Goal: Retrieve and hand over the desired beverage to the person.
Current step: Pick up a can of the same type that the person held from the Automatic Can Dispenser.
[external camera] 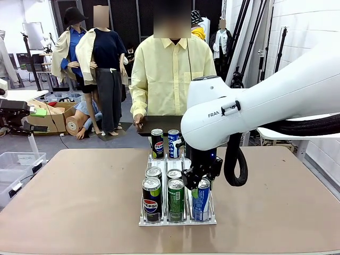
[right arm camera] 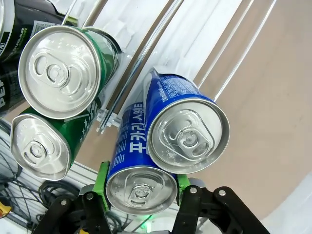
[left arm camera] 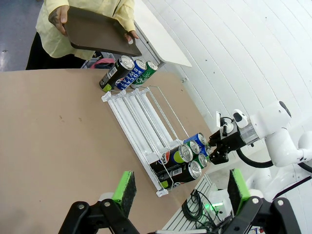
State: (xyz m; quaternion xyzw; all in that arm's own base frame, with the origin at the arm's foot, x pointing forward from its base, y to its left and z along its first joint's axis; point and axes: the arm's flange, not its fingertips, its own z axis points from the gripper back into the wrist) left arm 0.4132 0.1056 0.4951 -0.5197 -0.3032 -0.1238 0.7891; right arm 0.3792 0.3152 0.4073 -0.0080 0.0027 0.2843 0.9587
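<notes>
The brown worktop (external camera: pixel 74 202) takes up the lower half of the front view. At 12 o'clock, across it, the person (external camera: pixel 164 74) in a pale-yellow shirt holds a dark tray (external camera: pixel 159 124) flat in both hands, just past the far edge. The white right arm (external camera: pixel 276 90) sweeps in from 3 o'clock and bends down over the middle. Under it lies a clear three-lane rack (external camera: pixel 178 222), running from 6 toward 12 o'clock. Its 6 o'clock end holds two black Pepsi cans (external camera: pixel 151 199) in the 9 o'clock lane, two green cans (external camera: pixel 176 199) in the middle lane and blue ones in the 3 o'clock lane. Three more cans (left arm camera: pixel 127 73) stand at the 12 o'clock end. The right claw (external camera: pixel 200 183) is clamped on the top of the front blue can (right arm camera: pixel 129 146), green pads pressed to either side, the can's base down in the 3 o'clock lane. The left claw (left arm camera: pixel 180 190) hangs wide apart above the worktop, holding nothing, clear of the cans.
</notes>
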